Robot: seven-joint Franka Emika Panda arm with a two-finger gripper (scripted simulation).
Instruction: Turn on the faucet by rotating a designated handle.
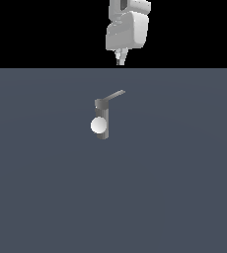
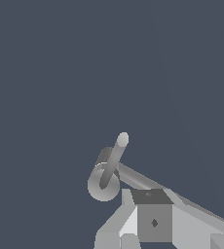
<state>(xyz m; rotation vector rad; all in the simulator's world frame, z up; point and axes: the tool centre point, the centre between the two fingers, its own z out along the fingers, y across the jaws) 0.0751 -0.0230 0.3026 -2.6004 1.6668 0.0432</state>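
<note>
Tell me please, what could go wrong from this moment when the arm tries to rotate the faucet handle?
1. The pincer hangs above and apart from the handle; the bar is thin, so a descent slightly off line could miss it.
2. It could land on the faucet post instead, pressing without turning anything.
3. A push near the handle's free tip might slip off.

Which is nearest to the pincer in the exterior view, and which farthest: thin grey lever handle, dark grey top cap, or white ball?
From the white pincer:
1. Thin grey lever handle, just below it.
2. Dark grey top cap, at the lever's root.
3. White ball, lowest, on the post's front.
</note>
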